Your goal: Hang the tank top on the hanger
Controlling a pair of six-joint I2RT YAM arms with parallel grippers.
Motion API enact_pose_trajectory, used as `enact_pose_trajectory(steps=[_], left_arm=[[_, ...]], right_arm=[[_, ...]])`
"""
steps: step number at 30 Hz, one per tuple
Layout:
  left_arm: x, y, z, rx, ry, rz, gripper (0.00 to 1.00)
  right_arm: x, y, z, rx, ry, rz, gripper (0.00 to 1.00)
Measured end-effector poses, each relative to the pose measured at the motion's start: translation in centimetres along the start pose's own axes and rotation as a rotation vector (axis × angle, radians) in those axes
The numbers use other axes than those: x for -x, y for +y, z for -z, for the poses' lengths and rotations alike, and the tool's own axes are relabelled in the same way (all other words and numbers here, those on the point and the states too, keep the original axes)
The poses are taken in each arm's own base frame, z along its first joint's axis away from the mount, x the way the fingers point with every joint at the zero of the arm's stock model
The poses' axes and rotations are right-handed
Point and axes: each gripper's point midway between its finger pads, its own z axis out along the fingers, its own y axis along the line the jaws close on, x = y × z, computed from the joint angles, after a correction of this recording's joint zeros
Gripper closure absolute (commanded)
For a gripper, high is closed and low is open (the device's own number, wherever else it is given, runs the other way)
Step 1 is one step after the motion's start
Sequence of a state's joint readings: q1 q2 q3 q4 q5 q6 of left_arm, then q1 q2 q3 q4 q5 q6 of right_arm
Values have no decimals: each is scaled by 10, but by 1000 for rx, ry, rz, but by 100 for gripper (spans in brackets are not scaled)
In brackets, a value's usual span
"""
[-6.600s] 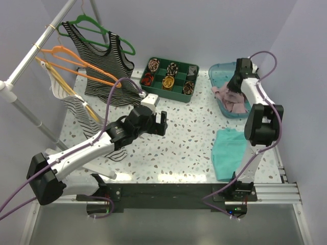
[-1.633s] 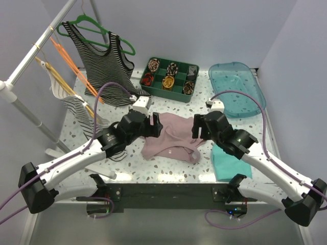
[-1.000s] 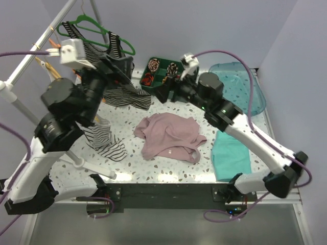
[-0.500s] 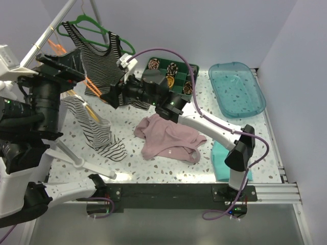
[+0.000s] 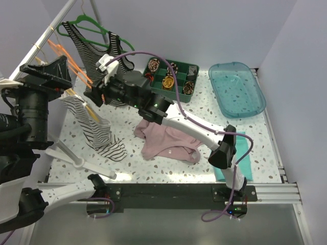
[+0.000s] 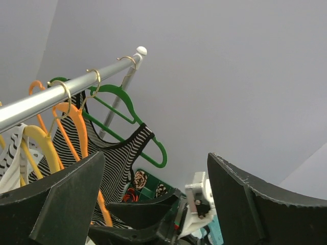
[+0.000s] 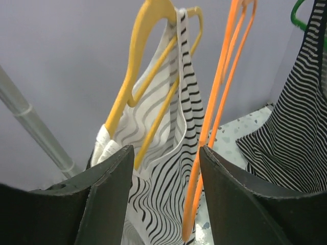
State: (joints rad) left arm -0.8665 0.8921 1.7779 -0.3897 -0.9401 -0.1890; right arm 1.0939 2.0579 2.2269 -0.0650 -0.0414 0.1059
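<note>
Currently the tank top [image 5: 168, 139] lies crumpled on the table [image 5: 204, 109], right of the rail [image 6: 56, 97] and well apart from both grippers. The hanger [image 7: 217, 107] hangs on the rail. Right gripper [image 7: 166, 168]: jaws apart, the hanger's lower end between them, nothing clamped. Left gripper [image 6: 156, 173]: beside the rail, wide apart, empty.

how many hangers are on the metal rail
3: green plastic hanger farthest along the rail, thin orange plastic hanger in the middle, yellow hanger nearest; more may be hidden.
</note>
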Motion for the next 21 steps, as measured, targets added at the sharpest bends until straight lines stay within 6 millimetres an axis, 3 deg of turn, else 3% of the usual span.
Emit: enact_pose_trajectory(steps=[4, 10, 17, 20, 21], left_arm=[[7, 9, 6, 5, -14, 13, 13], [18, 19, 13, 14, -34, 24, 13], [18, 22, 13, 23, -33, 13, 13], [17, 22, 13, 26, -32, 5, 13], [17, 22, 13, 26, -32, 4, 13]], right_arm=[[-31, -8, -19, -50, 47, 41, 59], [-77, -25, -33, -112, 125, 67, 59], [-68, -32, -34, -149, 98, 79, 64], [-65, -34, -35, -158, 87, 87, 78], [-65, -34, -35, -161, 86, 88, 88]])
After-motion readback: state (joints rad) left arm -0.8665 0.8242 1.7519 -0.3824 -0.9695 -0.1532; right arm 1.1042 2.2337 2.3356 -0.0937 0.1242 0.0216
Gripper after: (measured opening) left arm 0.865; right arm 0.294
